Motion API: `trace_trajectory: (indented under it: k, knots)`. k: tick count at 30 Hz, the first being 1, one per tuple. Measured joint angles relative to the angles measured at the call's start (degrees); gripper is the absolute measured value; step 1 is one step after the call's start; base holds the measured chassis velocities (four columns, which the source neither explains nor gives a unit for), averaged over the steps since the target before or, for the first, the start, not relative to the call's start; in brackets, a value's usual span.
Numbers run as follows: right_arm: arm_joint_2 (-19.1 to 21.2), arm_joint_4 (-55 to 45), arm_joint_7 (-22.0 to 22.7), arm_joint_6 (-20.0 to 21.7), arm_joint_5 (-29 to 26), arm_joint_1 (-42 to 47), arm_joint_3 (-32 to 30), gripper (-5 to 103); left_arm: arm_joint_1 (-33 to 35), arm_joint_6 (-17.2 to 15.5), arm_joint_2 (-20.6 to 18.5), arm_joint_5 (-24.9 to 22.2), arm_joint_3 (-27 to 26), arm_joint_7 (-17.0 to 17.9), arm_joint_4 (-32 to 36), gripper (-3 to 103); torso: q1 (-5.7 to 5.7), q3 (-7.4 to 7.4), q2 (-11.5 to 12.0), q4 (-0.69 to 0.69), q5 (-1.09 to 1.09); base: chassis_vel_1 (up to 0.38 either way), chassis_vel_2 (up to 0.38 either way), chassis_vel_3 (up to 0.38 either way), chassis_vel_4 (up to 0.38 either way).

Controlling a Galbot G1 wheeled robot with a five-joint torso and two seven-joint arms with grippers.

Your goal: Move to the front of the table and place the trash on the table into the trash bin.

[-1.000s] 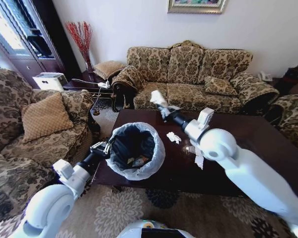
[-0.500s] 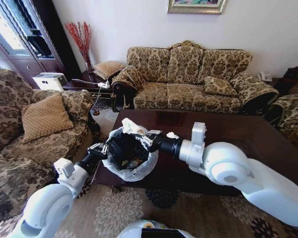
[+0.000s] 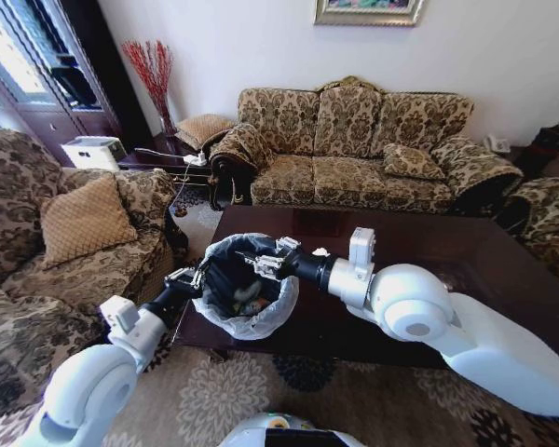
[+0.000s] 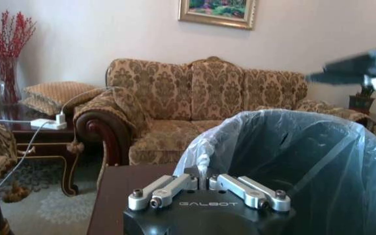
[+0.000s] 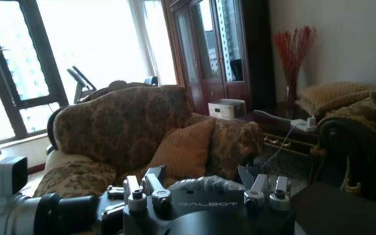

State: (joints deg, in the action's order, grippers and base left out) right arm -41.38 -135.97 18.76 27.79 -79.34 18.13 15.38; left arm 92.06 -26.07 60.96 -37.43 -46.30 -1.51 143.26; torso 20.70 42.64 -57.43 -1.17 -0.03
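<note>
Right gripper (image 3: 261, 264): fingers (image 5: 150, 182) spread apart, nothing held between them. In the head view it hangs over the open mouth of the trash bin (image 3: 289, 296), on the bin's sofa-facing side, with the arm reaching in across the bench (image 3: 466, 256) from the robot's right. The right wrist view shows a stretch of the bin's white liner just beyond the spread fingers.

Left gripper (image 3: 188, 278): fingers (image 4: 168, 188) drawn together on the bin's rim, pinching the translucent liner bag where it folds over the edge (left wrist view). This is the side of the bin away from the bench centre, toward the armchair (image 3: 65, 242).

Trash bin: sits at the corner of the bench nearest the armchair, upright or close to it; I cannot tell whether its base rests fully on the wood. Interior dark, liner bag folded outward over the rim all round.

Trash (image 3: 247, 298): several small pieces lie at the bottom of the bin, below the right gripper; individual items too small to tell apart. One small white crumpled wad (image 3: 321, 252) lies on the bench just beside the right arm's wrist, on the side of the bin toward the bench centre.
</note>
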Motion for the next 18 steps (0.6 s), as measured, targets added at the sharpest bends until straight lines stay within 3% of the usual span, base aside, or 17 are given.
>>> trace_trajectory:
  k: [4,5,6,8,9,18]
  knots:
    - [0.1,3.2,4.0,-0.6,0.9,1.5,-5.4,84,0.3,0.1,0.2,-0.1,-0.4,0.0,0.0,3,0.0,0.0,0.0,-0.01,0.0,0.0,0.0,0.0,0.0]
    - [0.8,5.0,4.4,-0.6,2.9,3.4,-8.2,84,0.3,0.2,0.2,-0.3,-0.7,0.1,0.0,3,0.01,0.0,0.0,-0.02,0.0,0.0,0.0,0.0,0.0]
    - [1.6,6.6,4.4,-0.6,5.3,5.0,-9.9,95,0.5,0.4,0.1,-0.6,-0.9,0.4,0.0,3,0.01,0.0,0.0,-0.01,0.0,0.0,0.0,0.0,0.0]
    - [2.5,8.4,4.1,-0.7,8.3,6.9,-11.3,98,0.6,0.5,-0.1,-0.9,-1.2,0.8,0.0,3,0.01,0.0,0.0,0.0,0.0,0.0,0.0,0.0,0.0]
    - [3.5,11.0,3.8,-0.9,12.1,9.3,-12.8,100,0.7,0.6,-0.5,-1.3,-1.6,1.1,0.0,3,0.01,0.0,0.0,0.01,0.03,0.0,0.0,0.0,0.0]
    - [2.6,19.9,2.3,-1.1,21.4,17.9,-18.6,100,0.8,1.9,-0.6,-1.7,-1.8,2.0,0.0,3,0.01,0.0,0.0,0.01,0.0,0.0,0.0,0.0,0.0]
